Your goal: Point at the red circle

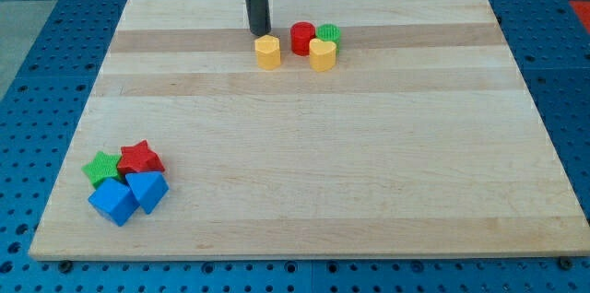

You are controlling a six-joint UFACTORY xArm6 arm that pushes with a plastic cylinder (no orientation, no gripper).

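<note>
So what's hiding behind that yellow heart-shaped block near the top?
Behind the yellow heart sits a green circle, its lower part covered by the heart. The red circle stands beside it, left. My tip is further left.

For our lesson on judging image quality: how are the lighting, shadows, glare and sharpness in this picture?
Camera view: even, soft light; the board shows no harsh glare; only faint shadows hug the blocks, such as the red circle; focus is sharp across the board; my tip is crisp, just above the yellow block in the view.
</note>
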